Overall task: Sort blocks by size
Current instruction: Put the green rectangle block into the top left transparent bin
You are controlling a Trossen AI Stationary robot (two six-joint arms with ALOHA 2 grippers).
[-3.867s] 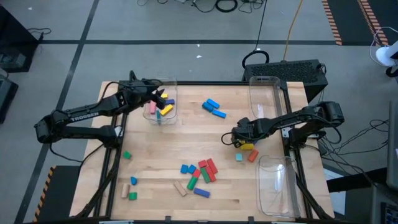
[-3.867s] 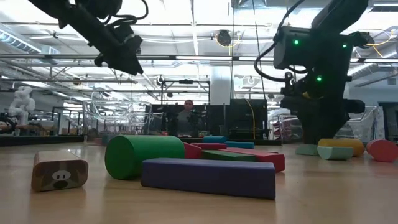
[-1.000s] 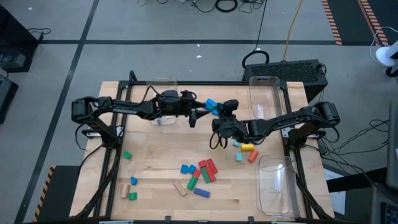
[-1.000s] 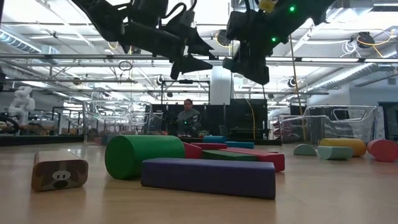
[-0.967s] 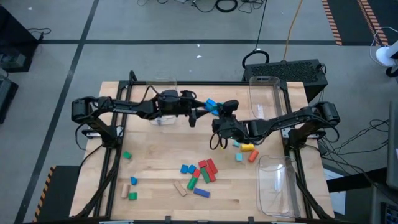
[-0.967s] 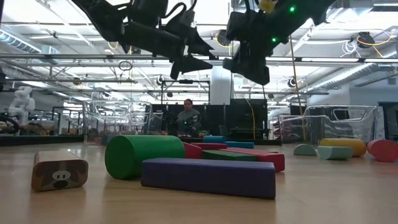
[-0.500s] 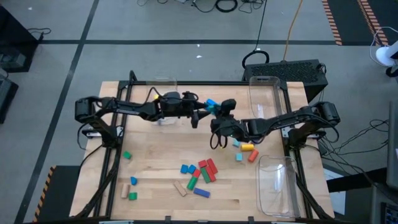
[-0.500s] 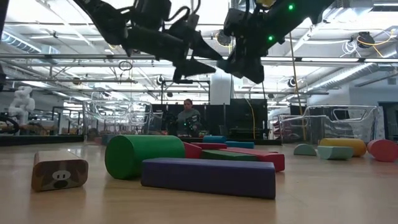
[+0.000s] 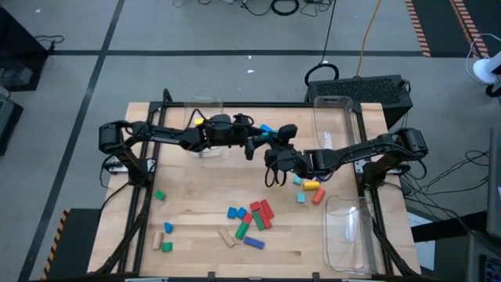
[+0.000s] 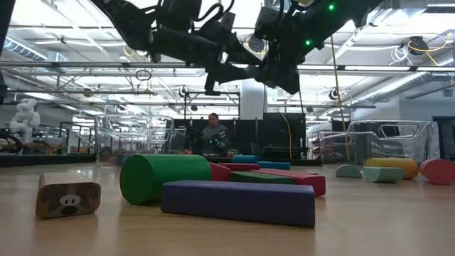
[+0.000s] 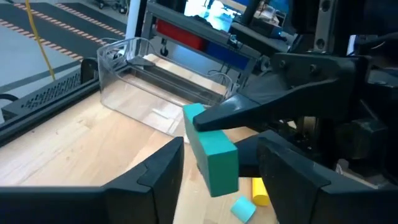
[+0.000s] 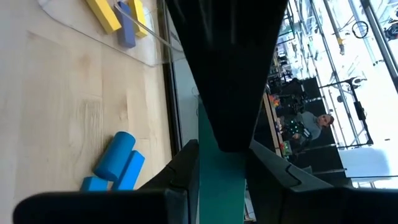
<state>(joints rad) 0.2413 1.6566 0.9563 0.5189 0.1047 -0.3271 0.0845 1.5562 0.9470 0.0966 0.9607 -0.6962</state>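
My right gripper [image 12: 217, 163] is shut on a teal block [image 11: 212, 155], held high over the middle of the table. My left gripper [image 11: 221, 149] is open and faces it. Its two fingers stand on either side of the block's free end, and I cannot tell whether they touch it. Both grippers meet over the far middle in the high view [image 9: 262, 146]. Several loose blocks [image 9: 250, 219] lie flat near the front. Blue blocks [image 9: 265, 128] lie at the far middle. My right gripper pinches the teal block between its two fingers [image 11: 249, 109] at the block's far end [image 11: 198, 117]. It comes level from the table's right side. The block sticks out past the fingertips toward my left gripper, tilted and lifted clear of the table.
A clear bin [image 9: 205, 125] with yellow blocks stands at the far left. Two clear bins [image 9: 333, 117] [image 9: 348, 231] stand along the right edge. A yellow cylinder [image 9: 311, 186], a red block and a small teal block lie right of centre. Green blocks [image 9: 160, 195] lie at the left.
My left gripper has gone toward the table's right edge, up to my right gripper, and its open fingers now stand around the teal block's free end. My right gripper has come up from the table with the block.
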